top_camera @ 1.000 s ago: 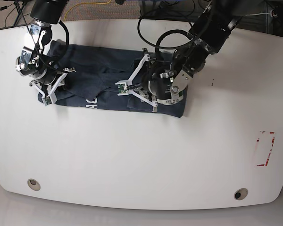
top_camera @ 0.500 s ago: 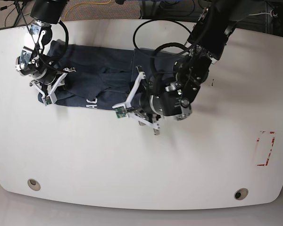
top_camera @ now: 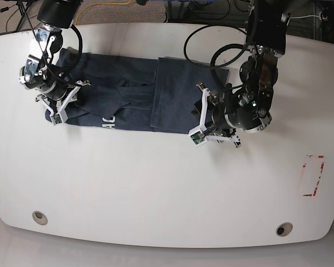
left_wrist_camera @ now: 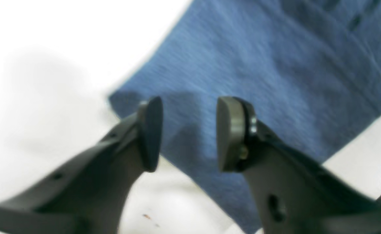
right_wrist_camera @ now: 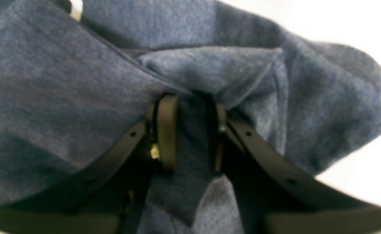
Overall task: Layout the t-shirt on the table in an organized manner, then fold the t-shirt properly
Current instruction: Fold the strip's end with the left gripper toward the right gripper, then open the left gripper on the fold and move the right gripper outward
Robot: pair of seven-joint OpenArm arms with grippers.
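The right gripper (right_wrist_camera: 190, 133) is over a bunched fold of the shirt (top_camera: 128, 94) with its pads apart and no cloth between them, the cloth gathering into ridges just past its fingertips. In the base view that gripper (top_camera: 60, 103) is sitting at the shirt's far left end, over the garment.

The left gripper (left_wrist_camera: 189, 133) is hovering with its jaws apart and nothing between them; a folded corner of the shirt (left_wrist_camera: 258, 81) is lying just beyond and below its tips, with bare table (left_wrist_camera: 47, 65) to one side. From the base view it (top_camera: 203, 133) is standing at the near right corner of the folded panel; whether it is touching the cloth I cannot tell.

The shirt is lying across the far part of the table (top_camera: 156, 189), partly folded, its right end laid over as a flat panel and white lettering showing near the front edge.

The fabric looks light, soft and limp, so it will likely sag and crease wherever it is unsupported, and layers may slide over each other on the glossy top. Corners and hemmed edges seem the best places to grip, taking all layers of the fold at once.
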